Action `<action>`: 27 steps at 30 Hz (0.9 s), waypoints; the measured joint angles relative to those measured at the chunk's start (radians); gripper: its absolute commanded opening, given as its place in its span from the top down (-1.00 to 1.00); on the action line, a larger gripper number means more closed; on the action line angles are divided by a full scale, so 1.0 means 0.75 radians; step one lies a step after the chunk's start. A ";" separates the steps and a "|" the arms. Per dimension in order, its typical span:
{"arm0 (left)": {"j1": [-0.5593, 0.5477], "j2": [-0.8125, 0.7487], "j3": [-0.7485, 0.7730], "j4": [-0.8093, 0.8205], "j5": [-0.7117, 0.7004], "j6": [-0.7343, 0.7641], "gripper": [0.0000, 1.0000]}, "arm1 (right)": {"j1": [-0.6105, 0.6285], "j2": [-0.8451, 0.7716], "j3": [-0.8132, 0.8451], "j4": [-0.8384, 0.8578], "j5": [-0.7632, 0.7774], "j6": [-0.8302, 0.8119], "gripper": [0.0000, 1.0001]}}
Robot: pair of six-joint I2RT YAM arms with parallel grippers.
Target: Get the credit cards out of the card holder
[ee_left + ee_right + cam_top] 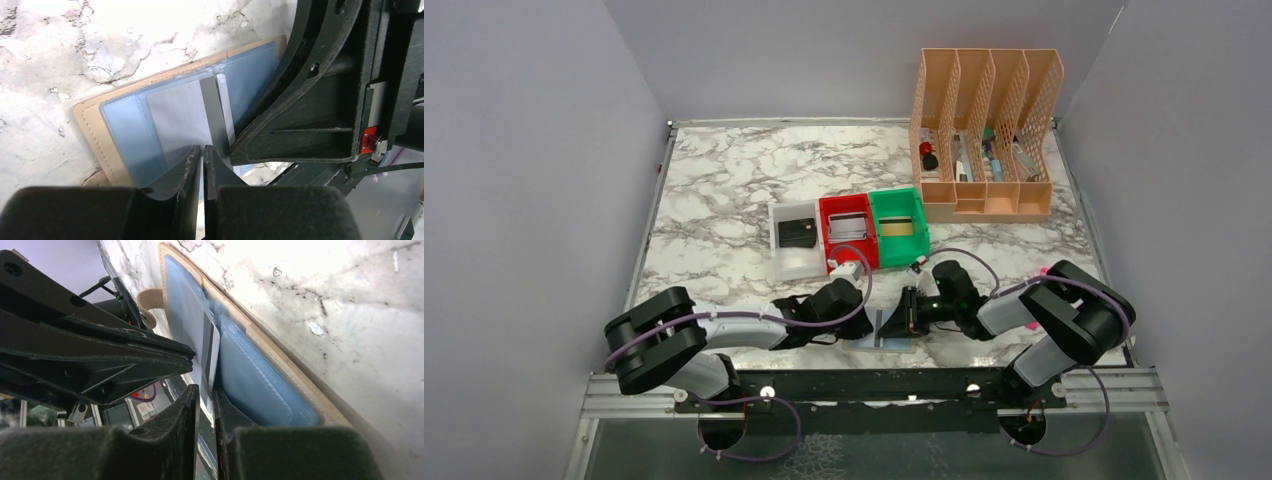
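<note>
**Both grippers at the open card holder, near table edge**

The left gripper (202, 152) has its jaws all but pressed together, only a sliver between them. Its tips sit at the lower edge of the small tan folding card holder (125, 125), which lies open with its blue-grey pockets up. I cannot tell whether anything thin is caught between them.

The right gripper (206, 392) has its jaws slightly apart. The long edge of the silvery grey plastic card (212, 347) runs down into the gap, half out of its pocket.

The holder lies on the white marble-patterned table (714, 200), close to the near edge, with both grippers crowding it tip to tip. The white, red and green trays (847, 215) stand just behind. Open marble stretches to their left and beyond them.
</note>
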 measured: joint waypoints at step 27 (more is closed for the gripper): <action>-0.009 -0.036 -0.036 -0.010 -0.025 -0.021 0.90 | -0.026 -0.080 -0.043 -0.073 0.001 -0.037 0.95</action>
